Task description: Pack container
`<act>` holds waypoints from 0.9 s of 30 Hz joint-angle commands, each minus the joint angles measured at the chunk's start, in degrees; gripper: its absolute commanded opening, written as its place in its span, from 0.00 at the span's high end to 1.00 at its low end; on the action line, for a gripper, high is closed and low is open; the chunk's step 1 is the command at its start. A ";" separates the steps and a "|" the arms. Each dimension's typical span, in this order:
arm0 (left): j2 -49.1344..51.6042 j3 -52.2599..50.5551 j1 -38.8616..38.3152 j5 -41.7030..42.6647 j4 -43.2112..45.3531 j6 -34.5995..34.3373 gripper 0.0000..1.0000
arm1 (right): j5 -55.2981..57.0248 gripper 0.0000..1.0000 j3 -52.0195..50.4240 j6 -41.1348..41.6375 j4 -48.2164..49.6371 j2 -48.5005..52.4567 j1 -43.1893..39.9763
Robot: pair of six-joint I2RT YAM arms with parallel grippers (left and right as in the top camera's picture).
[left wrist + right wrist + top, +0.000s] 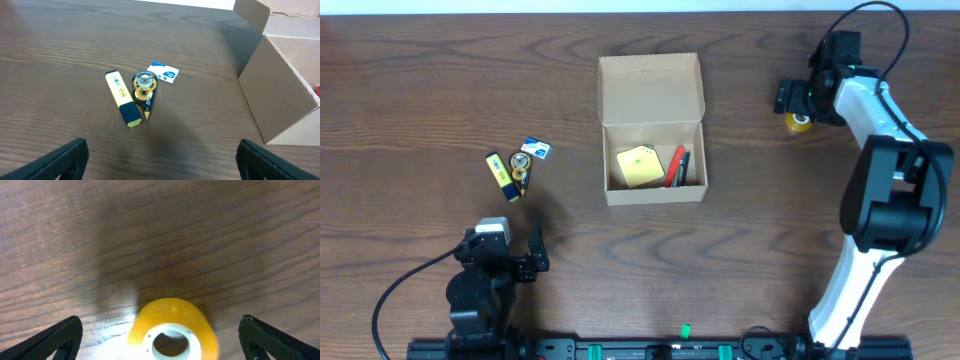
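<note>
The tan cardboard container [653,150] stands open at the table's middle with its lid flap up; its side also shows in the left wrist view [272,102]. Inside lie a yellow pad [637,165] and red and black pens [677,166]. A yellow highlighter [500,173], a round yellow-black tape dispenser [523,168] and a small blue-white packet [534,149] lie left of it. A yellow tape roll [172,332] lies at the far right, between the fingers of my open right gripper [794,108]. My left gripper [505,255] is open and empty, near the front left.
The highlighter [123,98], dispenser [143,89] and packet [163,72] lie close together ahead of the left gripper. The right arm [880,180] rises along the right side. A rail runs along the table's front edge [650,350].
</note>
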 commanded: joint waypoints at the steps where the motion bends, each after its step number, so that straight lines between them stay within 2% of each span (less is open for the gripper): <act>1: -0.37 -1.07 0.02 -0.02 0.02 -0.44 0.05 | 3.08 0.01 -0.37 1.03 0.11 0.66 1.57; 6: -0.37 -1.07 0.02 -0.02 0.02 -0.44 0.05 | 5.27 0.01 -0.37 3.63 -0.72 1.55 2.67; 12: -0.37 -1.07 0.02 -0.02 0.02 -0.44 0.05 | 6.73 0.08 -0.37 7.58 -1.66 2.54 2.84; 22: -0.37 -1.07 0.02 -0.02 0.02 -0.44 0.05 | 7.65 0.16 -0.37 8.96 -1.86 4.04 2.86; 25: -0.37 -1.07 0.02 -0.02 0.02 -0.44 0.05 | 7.65 0.20 -0.37 10.14 -2.01 4.15 2.86; 27: -0.37 -1.07 0.02 -0.02 0.02 -0.44 0.05 | 7.65 0.27 -0.33 10.16 -2.01 4.13 2.86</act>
